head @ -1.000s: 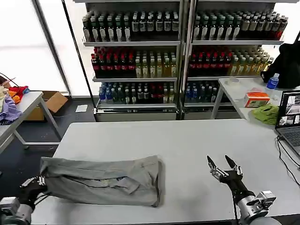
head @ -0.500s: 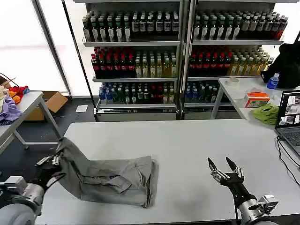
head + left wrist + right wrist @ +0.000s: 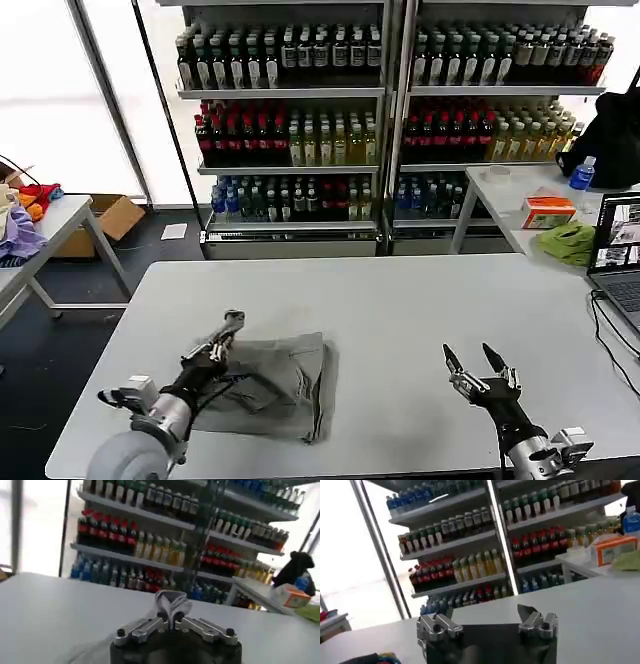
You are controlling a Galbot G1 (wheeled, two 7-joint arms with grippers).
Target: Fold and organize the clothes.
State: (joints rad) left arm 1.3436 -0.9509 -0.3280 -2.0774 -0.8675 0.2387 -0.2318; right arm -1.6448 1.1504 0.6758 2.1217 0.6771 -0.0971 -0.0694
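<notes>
Swinging in from the table's left edge, the left gripper now carries its pinch of cloth over the middle of the grey shirt, and the sleeve-side flap that trailed out to the left a second ago is folded across the body. In the left wrist view the fingers sit narrow, clamped on a small bunched ridge of fabric standing up between them. The shirt lies on the white table, left of centre, a compact rumpled rectangle. The right gripper hovers near the table's front right, fingers spread wide and holding nothing, well apart from the garment.

Risks from here: that grip is only a thin pinch, so a quick pull could slip it free and let the flap flop back open. Release too high and the layer lands crooked, since the soft, limp fabric already shows creases and a puckered fold near the middle. Nothing pins the far edge, so dragging could slide the whole bundle across the smooth, hard tabletop.
</notes>
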